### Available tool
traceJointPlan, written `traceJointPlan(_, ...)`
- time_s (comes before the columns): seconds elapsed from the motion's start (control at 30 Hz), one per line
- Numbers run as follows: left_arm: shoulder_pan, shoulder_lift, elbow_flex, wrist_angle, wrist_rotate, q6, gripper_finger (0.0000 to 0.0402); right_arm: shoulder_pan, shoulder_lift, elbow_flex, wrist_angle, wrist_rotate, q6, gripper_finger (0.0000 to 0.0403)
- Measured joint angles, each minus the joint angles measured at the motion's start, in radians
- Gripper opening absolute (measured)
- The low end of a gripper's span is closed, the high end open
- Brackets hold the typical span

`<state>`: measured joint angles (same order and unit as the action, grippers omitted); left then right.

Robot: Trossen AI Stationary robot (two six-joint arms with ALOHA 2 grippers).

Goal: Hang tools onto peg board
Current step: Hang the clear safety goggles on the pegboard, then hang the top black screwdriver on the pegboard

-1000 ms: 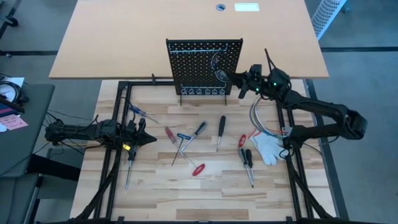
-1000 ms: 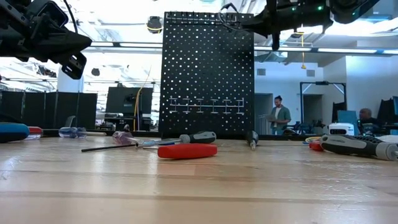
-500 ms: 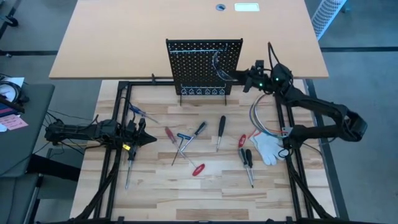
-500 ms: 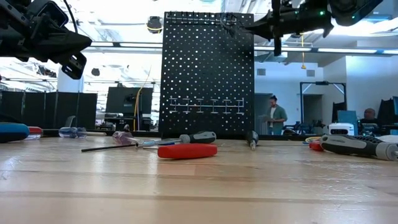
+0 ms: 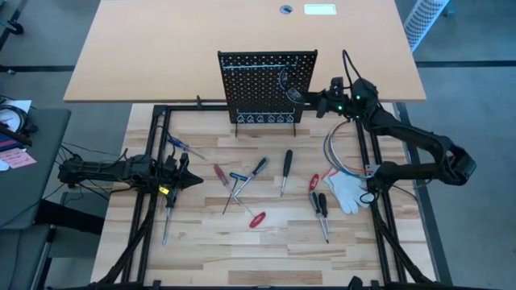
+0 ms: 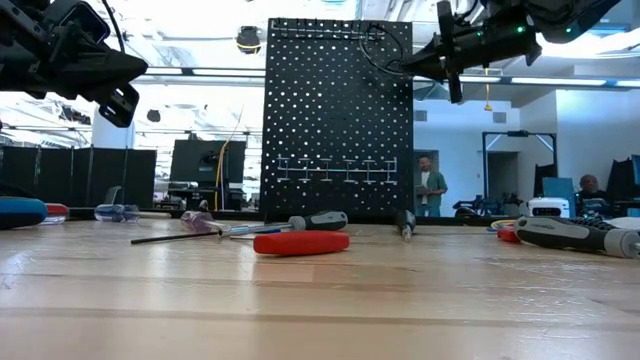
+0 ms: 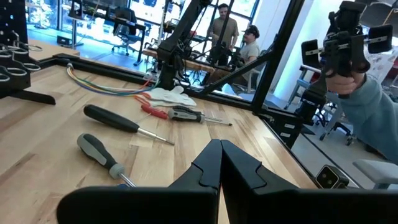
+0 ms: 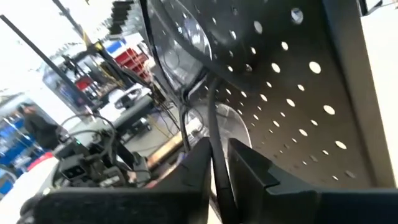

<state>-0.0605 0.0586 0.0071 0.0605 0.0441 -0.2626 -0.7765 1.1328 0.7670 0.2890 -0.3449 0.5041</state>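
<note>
The black peg board (image 5: 266, 84) stands upright on its feet at the table's far edge, with a row of hooks (image 6: 335, 170) low on its face. My right gripper (image 5: 305, 98) is at the board's upper right, opening on a pair of safety glasses lying against the board's face. Several screwdrivers, among them a black-handled one (image 5: 286, 161), a blue-handled one (image 5: 239, 176) and a red-handled one (image 5: 257, 219), lie flat on the table. My left gripper (image 5: 189, 179) is shut and empty above the table's left side. My right gripper has the glasses' dark earpiece (image 8: 213, 146) between its two opening fingers. It comes in level from the table's right, high against the board's face. The glasses reach from the fingers up over the board's holes, clear of the table.
A white glove (image 5: 347, 189) and a coiled cable (image 5: 337, 149) lie at the right, with red pliers (image 5: 314, 182) beside them. People stand in the room behind the table (image 6: 427, 185). The big tan tabletop (image 5: 161, 48) lies beyond the board.
My right gripper has gone a little toward the table's right edge with the safety glasses. The peg board has slid slightly toward the right, still upright.
</note>
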Motion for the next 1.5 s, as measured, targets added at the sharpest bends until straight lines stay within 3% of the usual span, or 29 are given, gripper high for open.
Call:
traceJointPlan(0.37, 0.000, 0.000, 0.000, 0.000, 0.000, 0.000, 0.0000, 0.013, -0.001, -0.002, -0.024, 0.007, -0.116, 0.0197)
traceJointPlan(0.53, 0.000, 0.000, 0.000, 0.000, 0.000, 0.000, 0.0000, 0.018, -0.001, 0.015, -0.025, 0.006, -0.146, 0.0233)
traceJointPlan(0.87, 0.000, 0.000, 0.000, 0.001, 0.000, 0.000, 0.0000, 0.060, -0.002, 0.043, -0.042, -0.007, -0.248, 0.0240)
traceJointPlan(1.2, 0.000, 0.000, 0.000, 0.002, 0.000, 0.000, 0.0000, 0.062, -0.002, 0.043, -0.194, -0.006, -0.337, 0.0240)
traceJointPlan(1.5, 0.000, 0.000, 0.000, 0.004, 0.000, 0.003, 0.0000, 0.067, -0.002, 0.044, -0.367, 0.068, -0.438, 0.0240)
